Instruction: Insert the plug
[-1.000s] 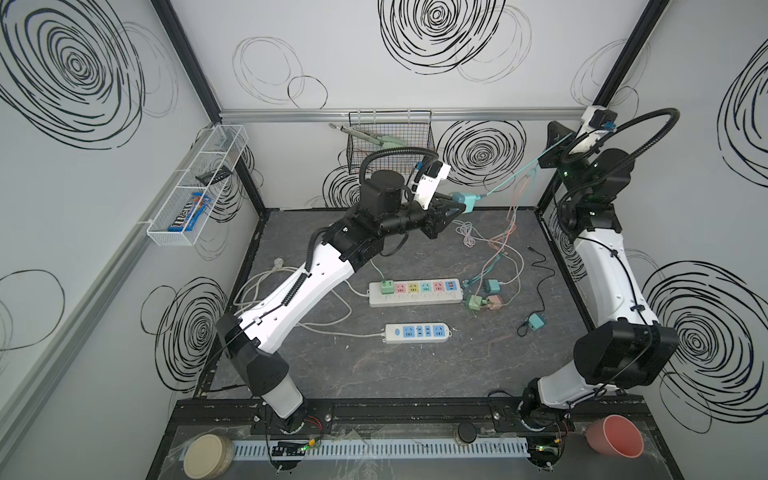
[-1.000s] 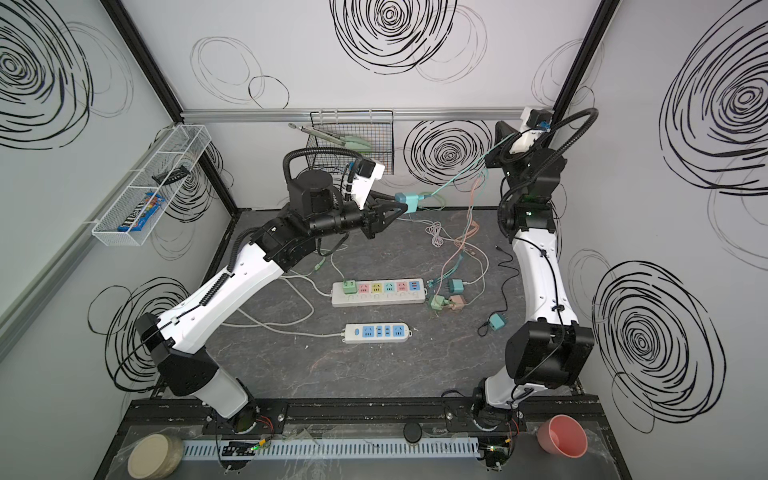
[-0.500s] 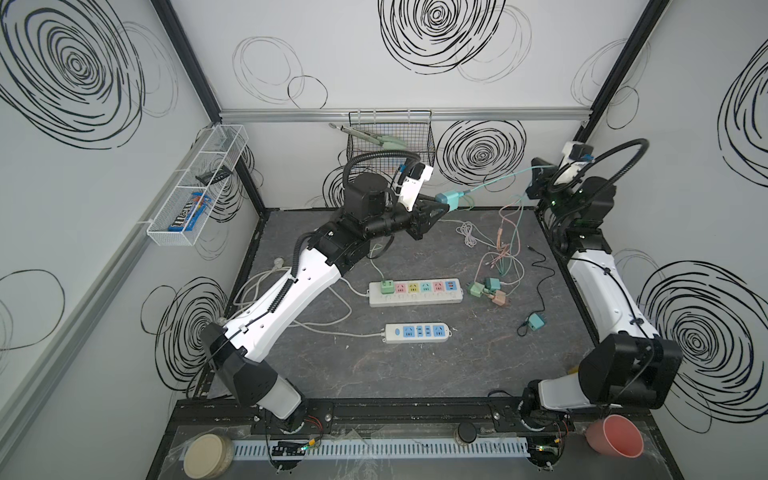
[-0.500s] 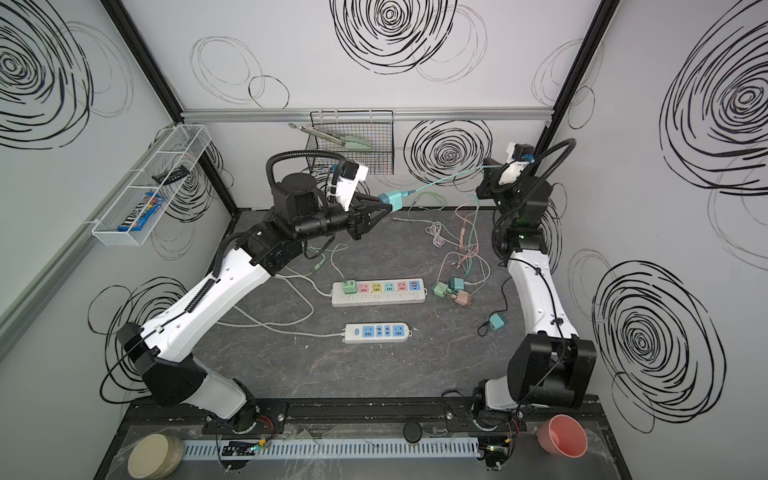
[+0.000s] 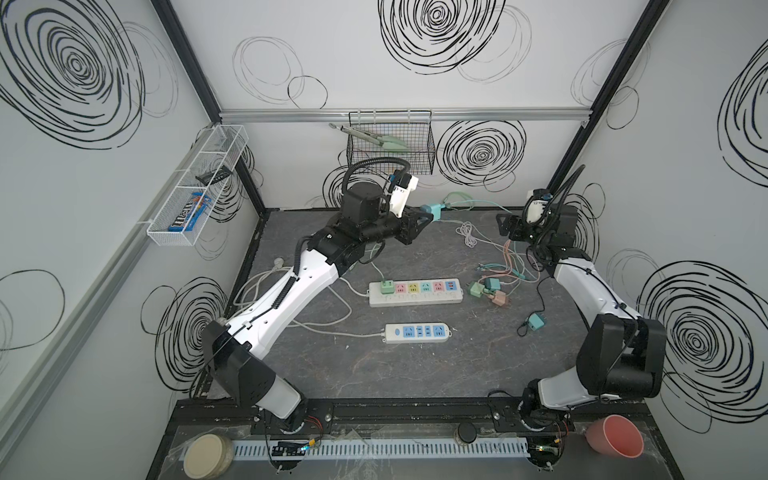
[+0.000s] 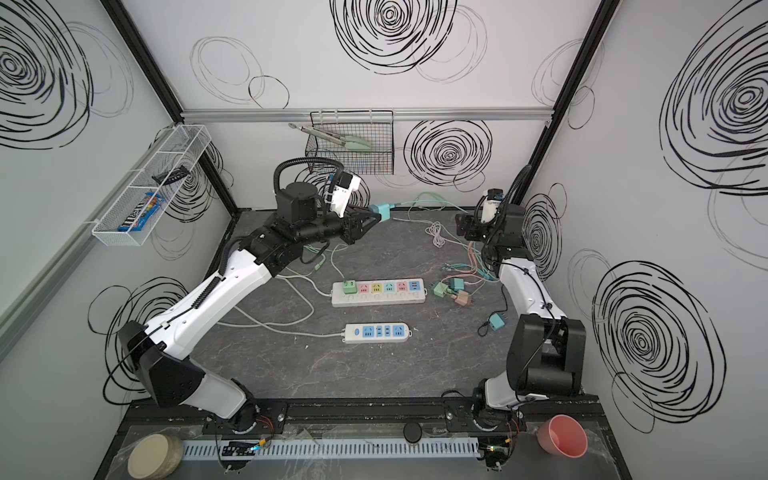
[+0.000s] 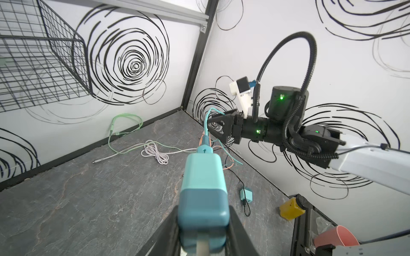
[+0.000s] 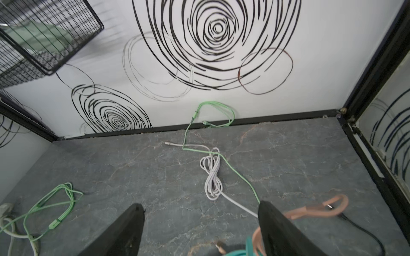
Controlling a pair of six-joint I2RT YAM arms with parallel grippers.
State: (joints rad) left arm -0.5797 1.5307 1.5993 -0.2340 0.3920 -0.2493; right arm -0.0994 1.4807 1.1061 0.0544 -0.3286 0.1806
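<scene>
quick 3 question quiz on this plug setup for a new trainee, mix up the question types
1. True or false: the left hand is gripping the teal plug above the table.
2. Pick one. The right hand is: A) open and empty, B) shut on a cable, C) holding a cup.
3. Fill in: in a top view, the green plug sits in the ___ end socket of the long power strip.

Key: 1 true; 2 A; 3 left
</scene>
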